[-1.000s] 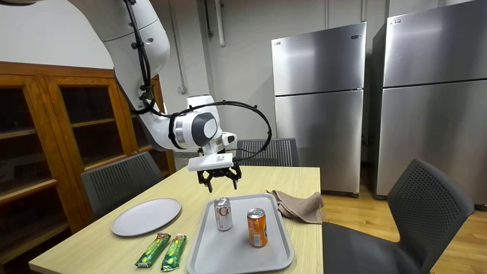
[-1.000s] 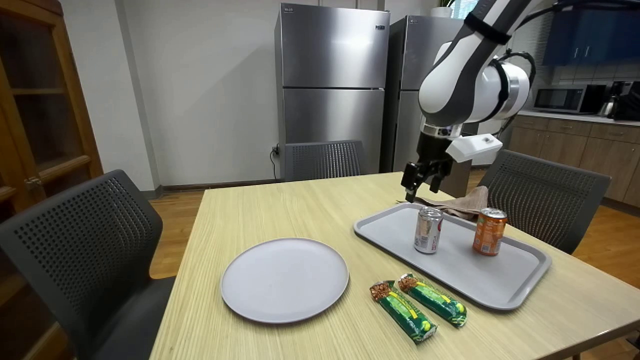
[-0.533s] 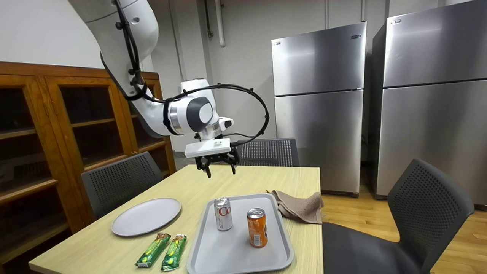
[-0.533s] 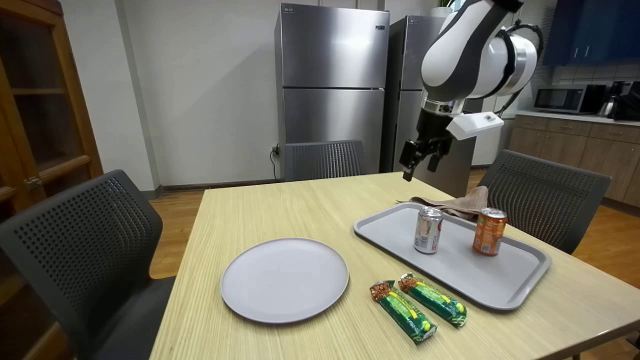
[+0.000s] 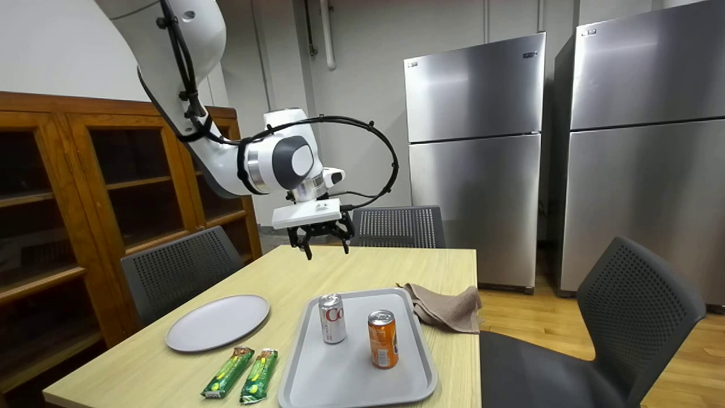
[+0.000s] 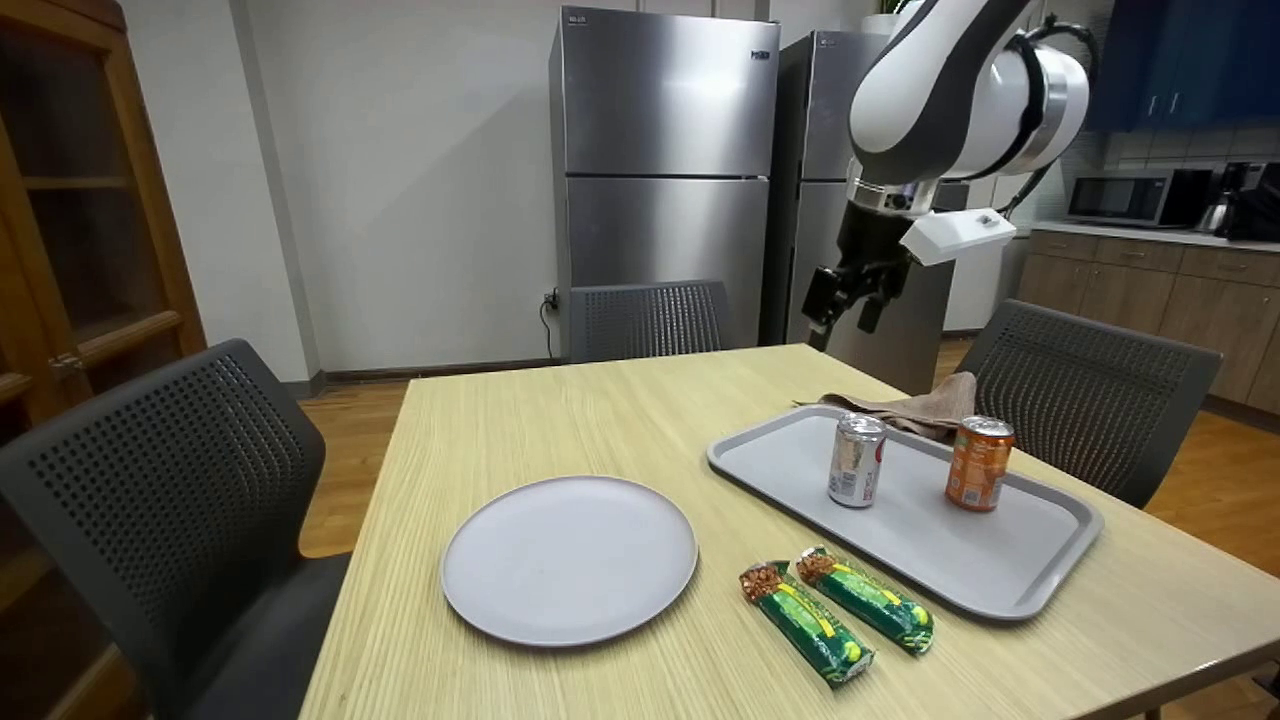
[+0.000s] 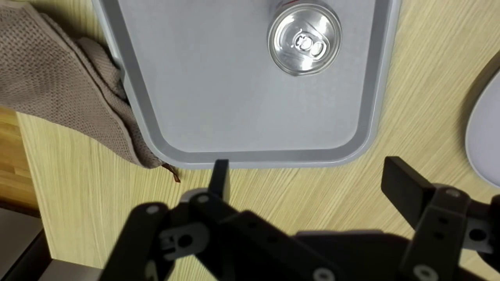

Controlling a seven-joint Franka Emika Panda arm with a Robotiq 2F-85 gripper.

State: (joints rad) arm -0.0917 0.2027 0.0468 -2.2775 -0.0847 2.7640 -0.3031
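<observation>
The silver Coke can [image 7: 304,41] stood upright, its long axis vertical, well below the claw [image 7: 306,167] and ahead of it, in line with the gap between the fingers [image 7: 407,188] in the wrist view. The claw hung above the table [image 5: 362,265], off the short end of the gray tray [image 7: 242,113], whose rim crossed just ahead of the fingertips in that view. It was spread wide, with nothing between its tips, and it touched nothing. Beyond the silver can, farther from the claw, the orange soda can [image 5: 383,341] stood upright on the same tray. To the claw's left in the wrist view lay the brown textured towel [image 7: 74,84]; to its right showed the edge of the pale gray plate [image 7: 487,136]. In both exterior views, two green-wrapped snack bars [image 6: 808,625] lay well apart from the claw, side by side.
</observation>
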